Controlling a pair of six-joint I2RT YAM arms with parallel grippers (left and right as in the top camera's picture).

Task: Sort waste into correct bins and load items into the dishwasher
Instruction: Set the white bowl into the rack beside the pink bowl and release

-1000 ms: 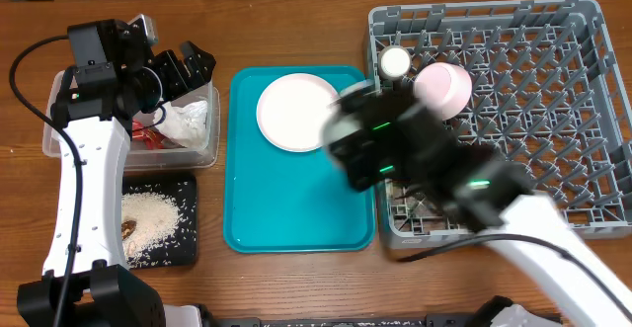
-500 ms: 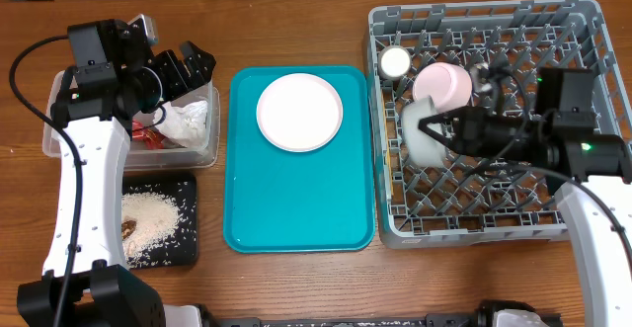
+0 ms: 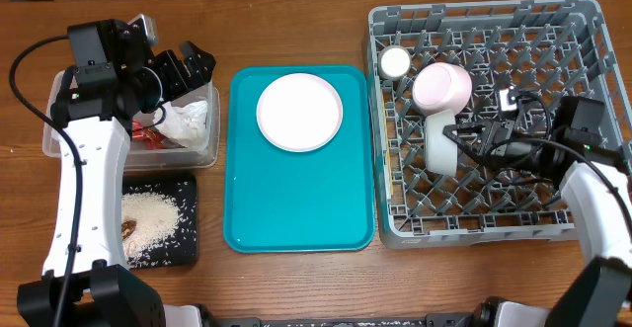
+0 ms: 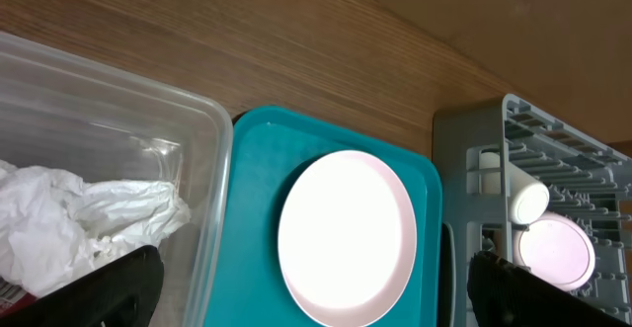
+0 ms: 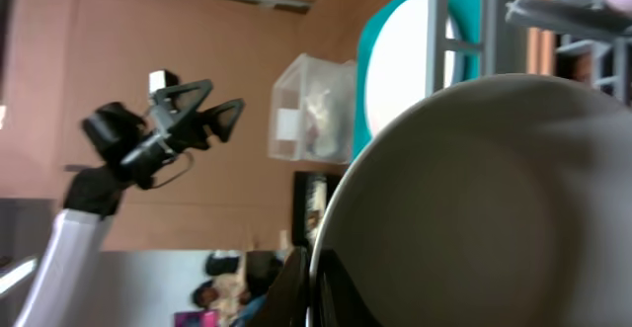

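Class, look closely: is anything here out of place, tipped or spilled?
The plate lies on the teal tray, not in the rack. A whitish bowl stands on edge in the rack, held by the right gripper. Nothing looks spilled.

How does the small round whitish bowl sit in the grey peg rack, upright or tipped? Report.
Tipped: the small round whitish bowl shows side-on overhead in the grey peg rack, rim pinched by the right gripper.

Plate [image 3: 299, 112] lies open from above; rack pegs [image 3: 533, 80] crowd the bowl [image 3: 439, 151].
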